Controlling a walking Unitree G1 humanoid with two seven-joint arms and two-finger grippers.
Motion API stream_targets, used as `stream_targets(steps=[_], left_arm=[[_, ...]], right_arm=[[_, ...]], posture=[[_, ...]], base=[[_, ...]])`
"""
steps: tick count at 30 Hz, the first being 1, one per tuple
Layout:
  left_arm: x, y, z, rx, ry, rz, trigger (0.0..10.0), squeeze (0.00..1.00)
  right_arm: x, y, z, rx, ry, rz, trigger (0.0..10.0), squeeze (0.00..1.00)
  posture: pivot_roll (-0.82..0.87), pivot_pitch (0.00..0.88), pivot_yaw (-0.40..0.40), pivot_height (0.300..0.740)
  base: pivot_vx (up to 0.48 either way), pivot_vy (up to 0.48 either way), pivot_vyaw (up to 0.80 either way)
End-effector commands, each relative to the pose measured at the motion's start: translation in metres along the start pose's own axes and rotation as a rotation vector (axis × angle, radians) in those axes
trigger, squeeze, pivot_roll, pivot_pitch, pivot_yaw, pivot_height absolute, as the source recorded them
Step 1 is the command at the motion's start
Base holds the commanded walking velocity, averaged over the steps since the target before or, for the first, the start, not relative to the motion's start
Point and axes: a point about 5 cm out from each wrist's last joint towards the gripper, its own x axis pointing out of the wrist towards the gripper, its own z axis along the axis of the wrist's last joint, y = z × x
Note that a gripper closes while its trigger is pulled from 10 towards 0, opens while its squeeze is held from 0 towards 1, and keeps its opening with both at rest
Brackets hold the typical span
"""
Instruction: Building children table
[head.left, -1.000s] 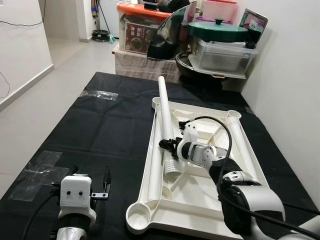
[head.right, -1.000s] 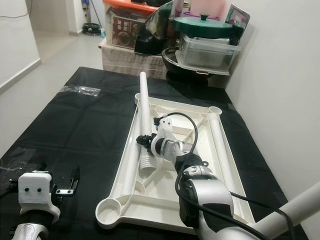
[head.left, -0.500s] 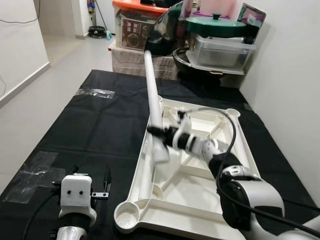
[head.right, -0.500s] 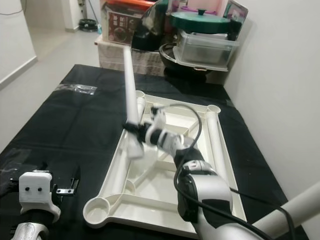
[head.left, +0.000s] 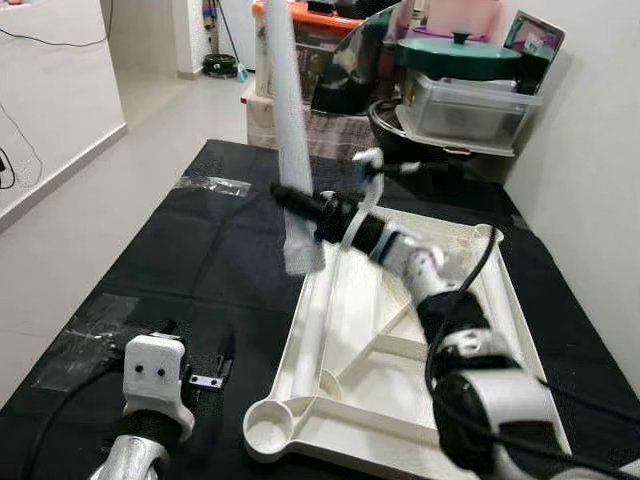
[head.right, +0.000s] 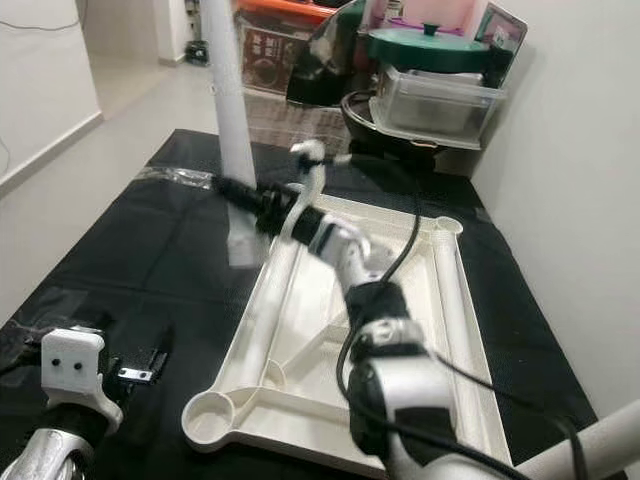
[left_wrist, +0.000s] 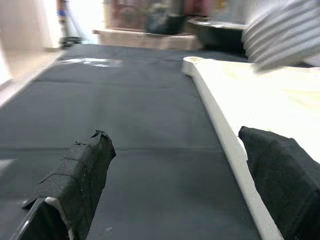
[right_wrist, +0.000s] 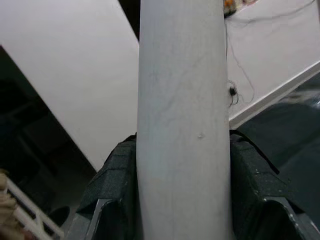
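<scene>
black cloth (head.left: 210, 250); right fingers (right_wrist: 115, 175) clamp smooth white tube (head.left: 285, 120) upright.

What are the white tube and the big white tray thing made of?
The tube, held in the right hand, looks like matte white plastic, ribbed at its lower end. The upturned tabletop seems to be glossier moulded plastic, judging by its ribs and round corner sockets.

A second ago the leg (head.left: 284, 120) lay along the left rail of the tabletop (head.left: 452, 400); now the right gripper (head.left: 297, 203) has lifted it clear, and it stands nearly upright at upper centre of the frame, its ribbed end hanging over the black cloth (head.left: 190, 260) left of the tabletop
</scene>
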Motion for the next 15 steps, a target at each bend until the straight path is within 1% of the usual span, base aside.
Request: stream_targets(steps=[1,2,3,5,7,8,9,10,11,12,13,14,15], left_arm=[[0.001,-0.002,0.002,-0.041,0.012,-0.087,10.0,0.00],[0.002,-0.003,0.003,-0.057,0.019,-0.162,10.0,0.00],[0.002,-0.003,0.003,-0.057,0.019,-0.162,10.0,0.00],[0.005,-0.006,0.002,-0.079,0.042,-0.268,10.0,0.00],[0.005,-0.006,0.002,-0.079,0.042,-0.268,10.0,0.00],[0.006,-0.010,0.000,-0.094,0.056,-0.327,10.0,0.00],[0.006,-0.010,0.000,-0.094,0.056,-0.327,10.0,0.00],[0.008,-0.013,-0.002,-0.110,0.069,-0.369,10.0,0.00],[0.008,-0.013,-0.002,-0.110,0.069,-0.369,10.0,0.00],[0.010,-0.016,-0.002,-0.134,0.069,-0.404,10.0,0.00],[0.010,-0.016,-0.002,-0.134,0.069,-0.404,10.0,0.00],[0.012,-0.019,-0.001,-0.153,0.067,-0.434,10.0,0.00],[0.012,-0.019,-0.001,-0.153,0.067,-0.434,10.0,0.00]], right_arm=[[0.002,0.011,0.003,-0.074,-0.023,0.032,0.0,0.00],[0.006,0.020,-0.006,-0.081,-0.012,0.063,0.0,0.00],[0.006,0.020,-0.006,-0.081,-0.012,0.063,0.0,0.00],[0.011,0.037,-0.019,-0.076,0.014,0.127,0.0,0.00],[0.011,0.037,-0.019,-0.076,0.014,0.127,0.0,0.00],[0.013,0.047,-0.024,-0.076,0.031,0.180,0.0,0.00],[0.013,0.047,-0.024,-0.076,0.031,0.180,0.0,0.00],[0.014,0.057,-0.027,-0.084,0.048,0.240,0.0,0.00],[0.014,0.057,-0.027,-0.084,0.048,0.240,0.0,0.00],[0.014,0.065,-0.030,-0.094,0.062,0.284,0.0,0.00],[0.014,0.065,-0.030,-0.094,0.062,0.284,0.0,0.00],[0.015,0.071,-0.033,-0.097,0.070,0.316,0.0,0.00],[0.015,0.071,-0.033,-0.097,0.070,0.316,0.0,0.00]], posture=[[0.12,0.000,-0.128,0.740],[0.12,0.000,-0.123,0.740],[0.12,0.000,-0.123,0.740],[0.12,0.000,-0.116,0.740],[0.12,0.000,-0.116,0.740],[0.12,0.000,-0.116,0.740],[0.12,0.000,-0.116,0.740],[0.11,0.000,-0.113,0.740],[0.11,0.000,-0.113,0.740],[0.11,0.000,-0.110,0.740],[0.11,0.000,-0.110,0.740],[0.11,0.000,-0.111,0.740],[0.11,0.000,-0.111,0.740]], base=[[0.000,0.000,0.00],[0.000,0.000,0.00],[0.000,0.000,0.00],[0.000,0.000,0.00],[0.000,0.000,0.00],[0.000,0.000,0.00],[0.000,0.000,0.00],[0.000,0.000,0.00],[0.000,0.000,0.00],[0.000,0.000,0.00],[0.000,0.000,0.00],[0.000,0.000,0.00],[0.000,0.000,0.00]])
